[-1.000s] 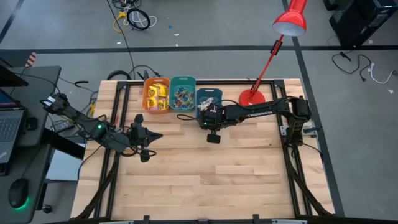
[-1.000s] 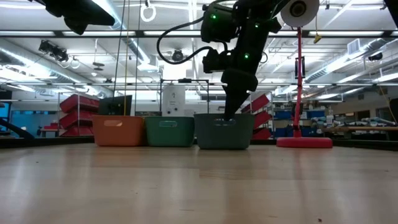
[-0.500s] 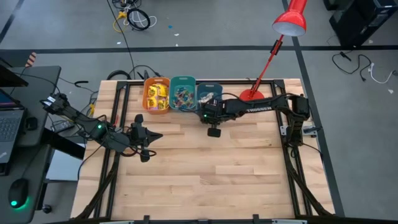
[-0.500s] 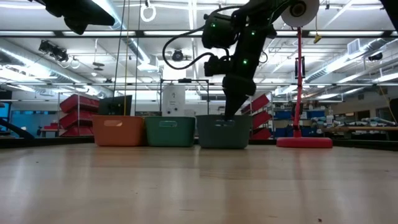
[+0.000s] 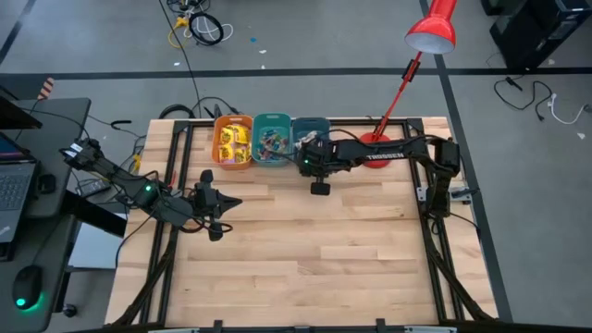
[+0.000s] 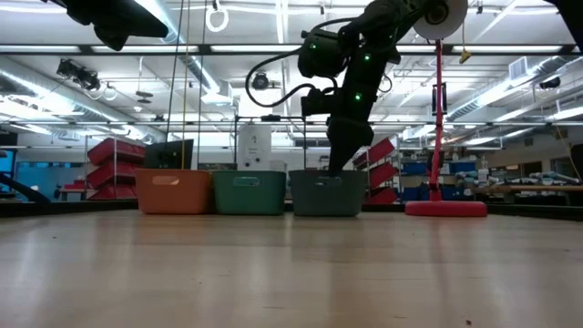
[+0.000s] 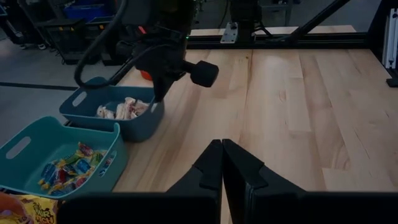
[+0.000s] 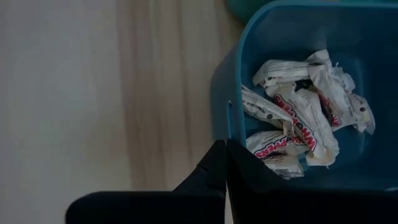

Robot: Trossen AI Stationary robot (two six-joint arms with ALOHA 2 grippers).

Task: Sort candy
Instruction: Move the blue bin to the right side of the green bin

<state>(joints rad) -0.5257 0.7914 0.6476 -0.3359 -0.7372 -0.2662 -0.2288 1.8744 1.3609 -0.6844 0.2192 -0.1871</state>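
Here the light wooden desk (image 5: 305, 250) with black metal rails is mostly bare boards. At its far edge three small plastic bins stand in a row, touching: an orange bin (image 5: 232, 141) with yellow candy packets (image 5: 233, 141), a teal bin (image 5: 271, 141) with tiny bright candy pieces (image 7: 69, 168), and a dark blue bin (image 7: 112, 115) with white wrapped candy sticks (image 8: 303, 112). Just beside the blue bin stands a red desk lamp (image 5: 407, 69).

The right hand (image 8: 225, 163) has its two dark fingers pressed together, holding nothing, and sits at the near rim of the blue bin. The left hand (image 7: 222, 165) is also closed and holds nothing; it hangs over the left part of the desk, well apart from the bins.

Around the desk is a grey floor with loose cables (image 5: 196, 28). Behind the desk is a big bright workshop with long ceiling lights (image 6: 137, 55) and red crates (image 6: 114, 169) on shelves.
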